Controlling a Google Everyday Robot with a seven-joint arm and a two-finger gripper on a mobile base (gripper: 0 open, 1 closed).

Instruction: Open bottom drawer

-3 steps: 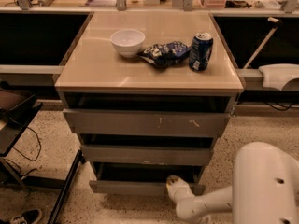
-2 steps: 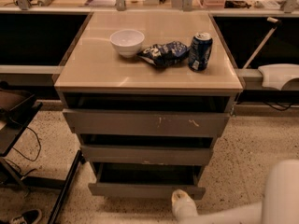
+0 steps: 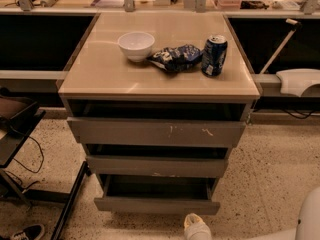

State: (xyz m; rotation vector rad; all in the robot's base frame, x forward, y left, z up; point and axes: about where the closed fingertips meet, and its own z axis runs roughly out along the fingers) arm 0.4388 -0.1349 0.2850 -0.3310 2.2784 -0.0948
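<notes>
The grey cabinet has three handleless drawers. The bottom drawer point(image 3: 156, 204) is the lowest one. Its plain flat front stands pulled out a little past the middle front point(image 3: 157, 166), and a dark strip of its interior point(image 3: 156, 187) shows. The top front point(image 3: 156, 132) is the widest and has white scratch marks. My gripper point(image 3: 194, 223) is at the bottom edge of the view, just in front of and below the right part of the bottom drawer's front, apart from it. It holds nothing that I can see.
On the cabinet top point(image 3: 100, 76) stand a white bowl point(image 3: 136, 45), a crumpled blue chip bag point(image 3: 176, 57) and a blue can point(image 3: 214, 55). A dark stand with cables point(image 3: 20, 134) is on the left. A white object point(image 3: 299, 81) is on the right, over speckled floor point(image 3: 270, 184).
My gripper has drawn back from the bottom drawer's front, down toward the lower edge of the view, and the arm has moved out to the lower right. The bottom drawer stays pulled out.
</notes>
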